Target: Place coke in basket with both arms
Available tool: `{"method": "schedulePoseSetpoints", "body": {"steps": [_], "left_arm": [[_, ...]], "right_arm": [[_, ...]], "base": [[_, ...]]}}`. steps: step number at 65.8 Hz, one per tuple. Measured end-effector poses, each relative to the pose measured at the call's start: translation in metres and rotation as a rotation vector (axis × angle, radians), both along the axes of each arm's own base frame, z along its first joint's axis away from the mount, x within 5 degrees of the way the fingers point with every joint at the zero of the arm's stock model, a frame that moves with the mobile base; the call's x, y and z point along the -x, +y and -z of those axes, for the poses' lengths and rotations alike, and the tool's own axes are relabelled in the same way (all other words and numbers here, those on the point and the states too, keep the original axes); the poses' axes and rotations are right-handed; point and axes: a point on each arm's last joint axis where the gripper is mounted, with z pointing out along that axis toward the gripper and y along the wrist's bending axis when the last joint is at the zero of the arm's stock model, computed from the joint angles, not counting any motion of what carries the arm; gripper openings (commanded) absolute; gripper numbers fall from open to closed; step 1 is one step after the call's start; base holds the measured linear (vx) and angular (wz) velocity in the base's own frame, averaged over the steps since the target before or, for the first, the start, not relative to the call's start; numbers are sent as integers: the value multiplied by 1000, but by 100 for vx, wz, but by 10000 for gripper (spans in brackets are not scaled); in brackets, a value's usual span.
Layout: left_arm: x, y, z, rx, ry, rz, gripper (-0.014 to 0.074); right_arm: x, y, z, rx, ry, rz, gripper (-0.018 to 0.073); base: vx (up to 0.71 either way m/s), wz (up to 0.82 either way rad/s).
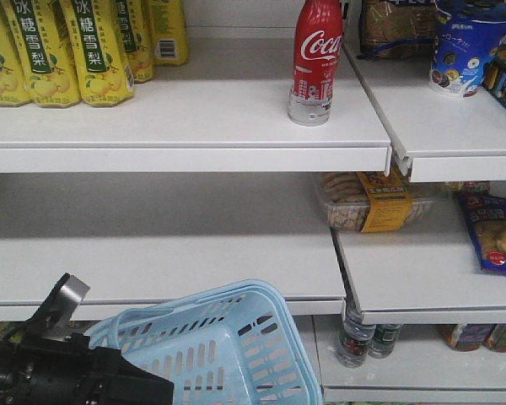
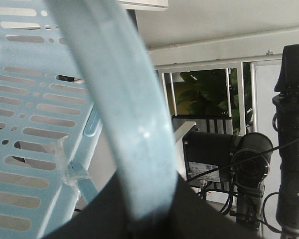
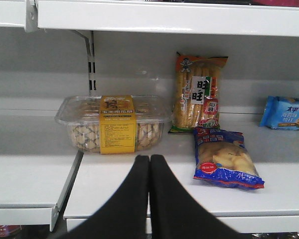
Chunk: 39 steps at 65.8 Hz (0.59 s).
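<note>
Coke (image 1: 317, 61): upright on the top shelf (image 1: 194, 118), well above the basket (image 1: 228, 346). Left gripper (image 2: 145, 219) fingers appear clamped on the basket's handle (image 2: 124, 124), though the view is blurred. Right gripper (image 3: 149, 160) fingers pressed together, empty, facing the middle shelf (image 3: 279, 199). Coke judged rigid, smooth, likely slippery, topple-prone; best gripped mid-body at the label.

- The exterior view lets us face the shelves (image 1: 194, 118) from a little way back, tilted slightly down.
- From the left wrist we look past the jaws, very near the basket (image 2: 35, 124), which the exterior view shares.
- From the right wrist we look level over the meeting jaws; the clear biscuit box (image 3: 114, 124) ahead of them shows in the exterior view too.
</note>
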Motion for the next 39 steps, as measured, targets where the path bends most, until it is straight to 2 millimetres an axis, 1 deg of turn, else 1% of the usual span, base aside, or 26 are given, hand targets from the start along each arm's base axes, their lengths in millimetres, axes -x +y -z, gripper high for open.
{"method": "schedulePoseSetpoints", "body": {"steps": [39], "left_arm": [[0,0,0,0,0,0,-7]], "right_arm": [[0,0,0,0,0,0,-10]], "base": [[0,0]]}}
